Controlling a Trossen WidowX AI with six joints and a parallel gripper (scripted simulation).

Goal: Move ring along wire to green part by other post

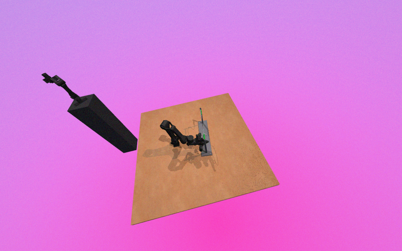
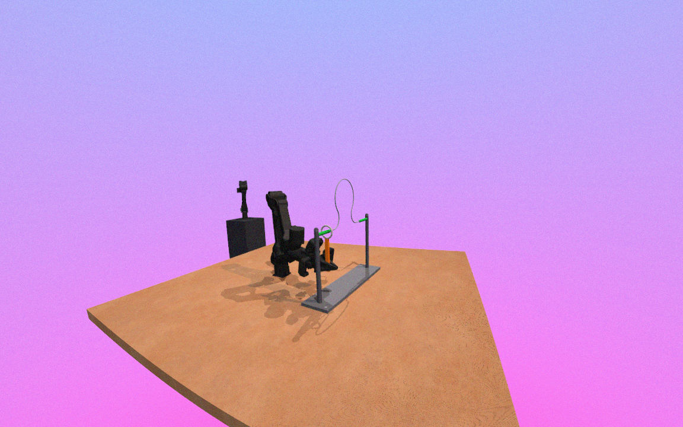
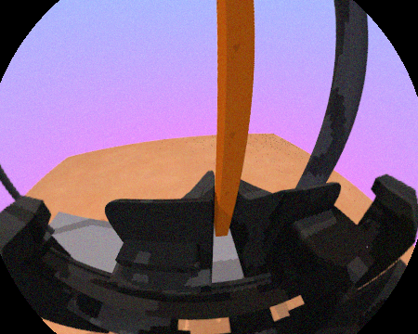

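The ring (image 2: 326, 225) hangs around the near green part (image 2: 324, 233) of the wire, beside the near post (image 2: 317, 270) (image 3: 350, 70). Its orange handle (image 2: 326, 250) (image 3: 234, 93) points down, about upright. My gripper (image 2: 331, 264) (image 3: 215, 174) is shut on the lower end of the handle, one finger on each side. In the top view the gripper hides the handle. The thin grey wire (image 2: 344, 179) rises in a tall loop and comes down to the far green part (image 2: 362, 219) at the far post (image 2: 366, 244). Whether the ring touches the green part cannot be told.
The grey base plate (image 2: 349, 281) (image 3: 84, 241) carries both posts and lies below the gripper on the brown table (image 1: 177, 187) (image 2: 386, 340). A second dark arm (image 1: 68, 89) (image 2: 244, 201) stands on a black pedestal (image 1: 102, 121) (image 2: 245, 236) beyond the table.
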